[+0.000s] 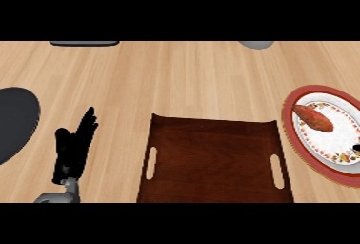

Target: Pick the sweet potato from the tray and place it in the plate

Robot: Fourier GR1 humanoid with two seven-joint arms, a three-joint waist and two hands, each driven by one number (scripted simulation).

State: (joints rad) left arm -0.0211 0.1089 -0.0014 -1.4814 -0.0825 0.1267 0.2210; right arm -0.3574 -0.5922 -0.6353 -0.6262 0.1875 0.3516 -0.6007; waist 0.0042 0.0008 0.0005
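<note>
Robot hand (74,147) far left of sweet potato (314,117)

One tray (211,164), one plate (330,136) (one sweet potato (314,117)).

You had a pale wooden table (190,76) before you. A dark brown tray (211,162) with a slot handle at each side lay on it, at the near edge. Just right of the tray sat a red-rimmed plate (330,139). A dark oval (14,121) lay at the left edge, and a dark slab (84,43) and a grey shape (256,44) at the far edge.
</note>
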